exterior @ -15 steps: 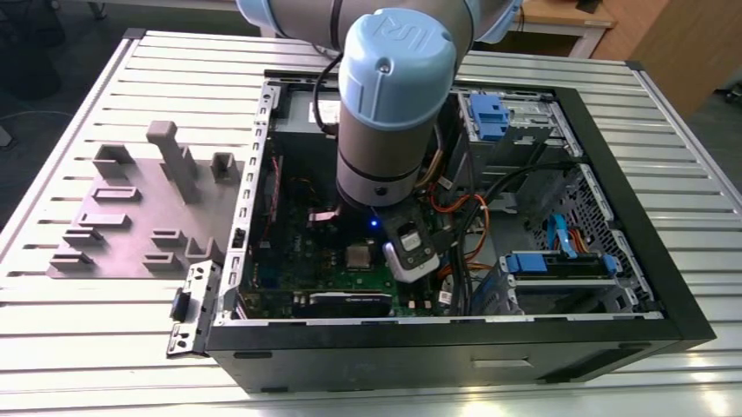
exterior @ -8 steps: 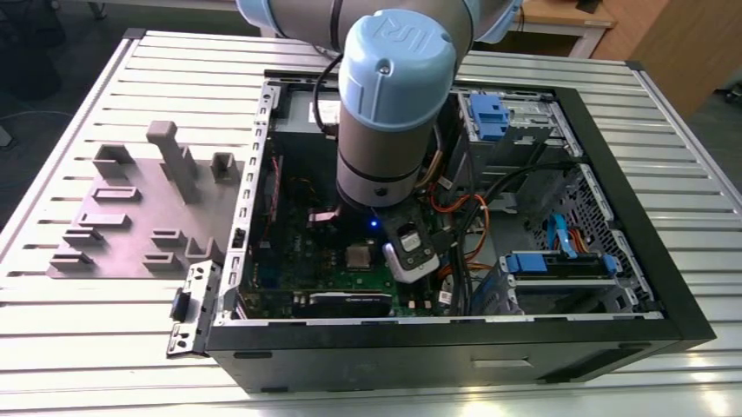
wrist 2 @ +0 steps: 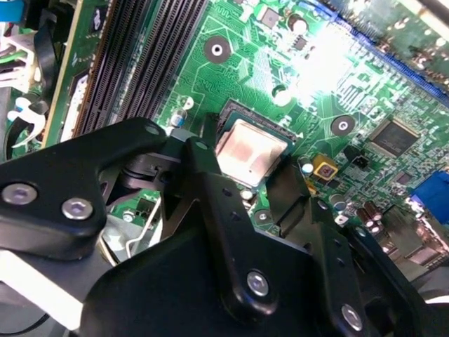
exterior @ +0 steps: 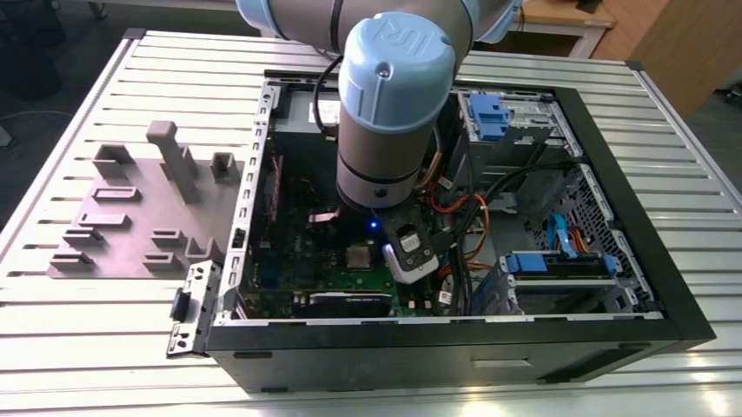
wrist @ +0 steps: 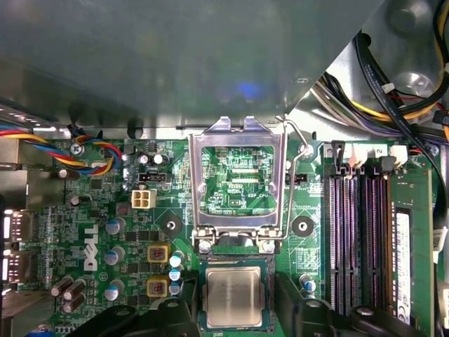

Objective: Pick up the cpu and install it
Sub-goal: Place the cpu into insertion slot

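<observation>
Gripper point(wrist: 236, 312) hangs low over the motherboard point(wrist: 98, 232), fingers point(wrist: 184, 309) spread apart, one on each side of the cpu point(wrist: 233, 297), which lies flat in its socket. Just beside it the silver frame point(wrist: 198, 189) is flipped open. All this is inside the black case point(exterior: 440, 356) on the slatted bench point(exterior: 104, 347) — grey blocks point(exterior: 128, 226) alongside.

Entry, one item: the cpu point(wrist: 233, 296). I log it as a small flat square chip with a silvery-grey metal top and a thin dark green rim. Pose: level, top face up. Location: seated in the dark socket point(wrist: 233, 264) on the green motherboard point(wrist: 175, 203), just beside the raised silver frame point(wrist: 238, 130), toward the near wall of the open case point(exterior: 464, 343).
</observation>
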You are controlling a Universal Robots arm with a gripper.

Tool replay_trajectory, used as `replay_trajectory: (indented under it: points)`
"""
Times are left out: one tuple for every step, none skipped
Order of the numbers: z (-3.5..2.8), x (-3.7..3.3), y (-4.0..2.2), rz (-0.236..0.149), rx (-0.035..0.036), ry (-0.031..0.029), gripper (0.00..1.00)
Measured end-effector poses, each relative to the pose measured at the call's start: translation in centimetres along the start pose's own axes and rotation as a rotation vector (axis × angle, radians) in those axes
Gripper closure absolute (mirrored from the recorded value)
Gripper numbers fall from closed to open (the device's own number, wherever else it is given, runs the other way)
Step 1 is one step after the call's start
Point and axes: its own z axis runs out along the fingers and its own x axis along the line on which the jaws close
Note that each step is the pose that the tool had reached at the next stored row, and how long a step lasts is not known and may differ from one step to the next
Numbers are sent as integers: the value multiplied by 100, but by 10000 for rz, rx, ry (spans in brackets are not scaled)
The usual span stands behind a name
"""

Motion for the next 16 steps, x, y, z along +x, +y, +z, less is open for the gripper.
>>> replay_trajectory:
  points:
    - [0, 0, 0, 0, 0, 0, 47]
    - [-1, 0, 0, 0, -1, -1, 48]
    - [-4, 0, 1, -1, -2, -2, 48]
    - [-10, -1, 2, -1, -6, -4, 48]
    - [-17, -1, 3, -1, -13, -7, 48]
    - [-26, -2, 4, -2, -14, -8, 48]
    - [-48, 0, 2, -1, 6, 1, 48]
    - [-50, 0, 3, -2, -1, -1, 48]
    - [-50, 0, 3, -1, 1, 0, 48]
    - [-49, 0, 3, -1, -1, -1, 48]
    - [-49, 0, 3, 0, -2, -1, 48]
    - [-50, 0, 3, -1, 0, 0, 48]
    - [-49, 0, 3, -1, -3, 0, 48]
    - [-49, 1, 3, -1, -5, 0, 48]
    - [-49, 1, 3, 0, -7, 0, 48]
    - [-50, 1, 3, -1, -9, 0, 48]
